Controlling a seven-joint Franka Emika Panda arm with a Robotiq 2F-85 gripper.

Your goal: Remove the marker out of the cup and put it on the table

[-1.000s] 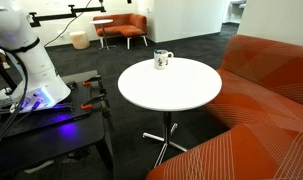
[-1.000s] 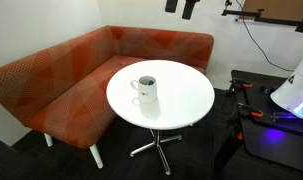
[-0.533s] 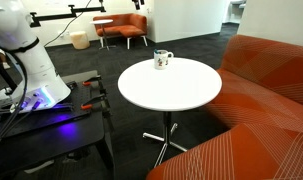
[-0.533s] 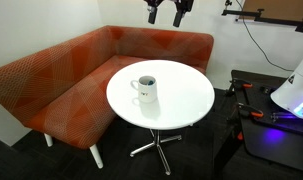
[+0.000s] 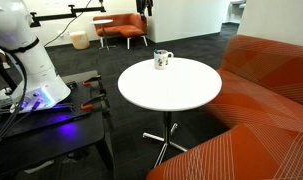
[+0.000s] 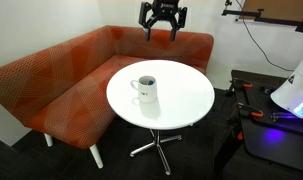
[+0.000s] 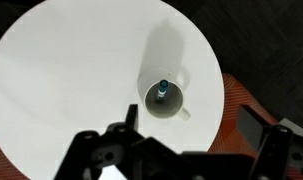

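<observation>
Jaws of the black 2-finger gripper (image 6: pixel 162 30) stand spread wide with nothing between them, high above the round white-topped table (image 6: pixel 186 100). Below, in the wrist view, the thin blue-teal marker (image 7: pixel 163 90) stands inside the small white handled mug (image 7: pixel 177 106), which sits on that table near its rim.

An orange-red corner sofa (image 6: pixel 61 80) hugs a white wall (image 6: pixel 41 20) in an office lounge; dark carpet (image 5: pixel 191 45) stretches back to 1 orange sofa (image 5: pixel 121 28).
</observation>
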